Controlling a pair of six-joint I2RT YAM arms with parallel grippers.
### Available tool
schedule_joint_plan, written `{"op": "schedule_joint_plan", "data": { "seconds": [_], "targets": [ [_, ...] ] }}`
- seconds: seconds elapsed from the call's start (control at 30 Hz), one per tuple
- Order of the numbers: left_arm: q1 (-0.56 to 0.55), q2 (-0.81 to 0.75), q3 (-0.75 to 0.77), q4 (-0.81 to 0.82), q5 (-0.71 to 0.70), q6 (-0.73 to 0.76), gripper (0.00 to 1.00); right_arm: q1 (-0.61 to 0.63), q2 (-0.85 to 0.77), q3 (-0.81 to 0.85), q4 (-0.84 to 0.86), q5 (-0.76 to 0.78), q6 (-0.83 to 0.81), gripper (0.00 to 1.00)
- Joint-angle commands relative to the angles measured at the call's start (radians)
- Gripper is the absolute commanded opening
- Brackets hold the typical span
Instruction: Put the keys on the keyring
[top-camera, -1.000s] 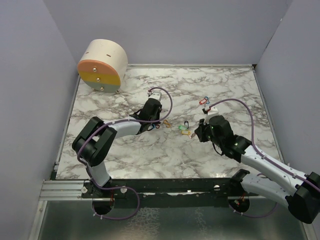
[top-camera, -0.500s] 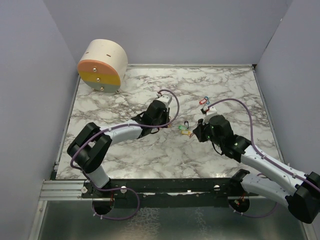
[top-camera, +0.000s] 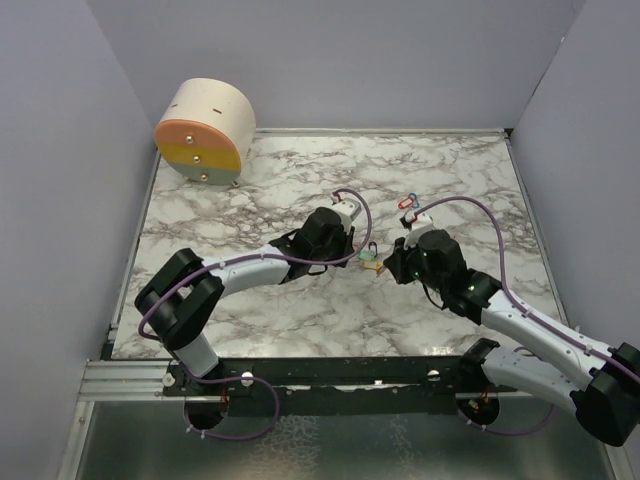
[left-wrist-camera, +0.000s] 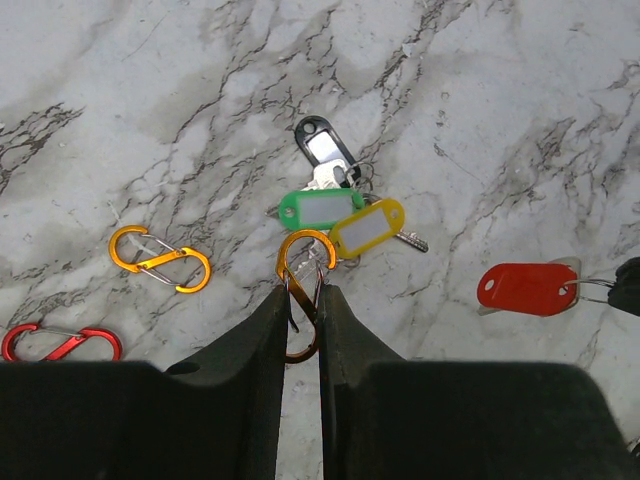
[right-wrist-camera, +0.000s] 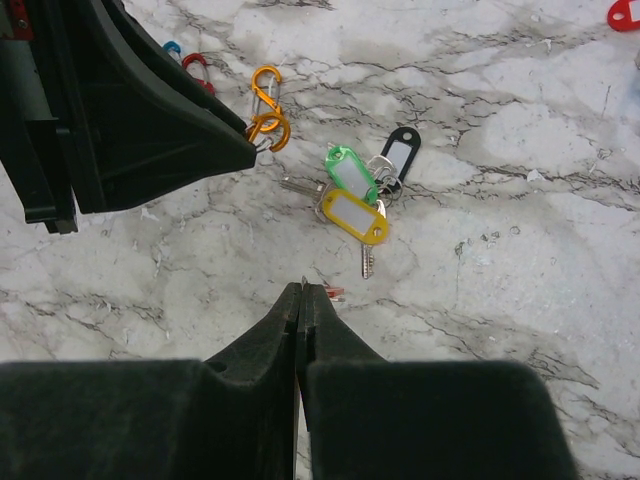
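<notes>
My left gripper (left-wrist-camera: 302, 292) is shut on an orange S-shaped keyring (left-wrist-camera: 304, 262), with the ring's upper loop sticking out past the fingertips. That loop lies right beside the keys, a cluster with a green tag (left-wrist-camera: 315, 209), a yellow tag (left-wrist-camera: 367, 228) and a black tag (left-wrist-camera: 321, 143), lying on the marble. My right gripper (right-wrist-camera: 301, 290) is shut on a red-tagged key (left-wrist-camera: 527, 288); the whole red tag hangs by its ring from its fingertips. From above, the left gripper (top-camera: 352, 247) and right gripper (top-camera: 385, 266) flank the keys (top-camera: 370, 259).
A spare orange carabiner (left-wrist-camera: 160, 260) and a red one (left-wrist-camera: 60, 343) lie left of the keys. A red and blue item (top-camera: 407, 201) sits behind the right arm. A round wooden drum (top-camera: 205, 131) stands at the back left corner. Grey walls enclose the table.
The left arm has moved a short way right with the orange keyring, ending beside the key cluster. The right arm has barely moved.
</notes>
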Motion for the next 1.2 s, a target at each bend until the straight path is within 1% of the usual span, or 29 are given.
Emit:
{"op": "schedule_joint_plan", "data": {
  "seconds": [0.0,0.7,1.17],
  "targets": [
    [-0.020,-0.039,0.035,0.035,0.067,-0.005,0.00,-0.001,0.003,-0.007,0.039,-0.023,-0.015,0.01],
    [-0.097,-0.021,0.088,0.059,0.107,-0.018,0.00,-0.001,0.014,-0.002,0.041,-0.028,-0.018,0.01],
    [-0.117,-0.014,0.099,0.050,0.111,-0.010,0.00,-0.001,-0.008,-0.007,0.041,-0.020,-0.017,0.01]
  ]
}}
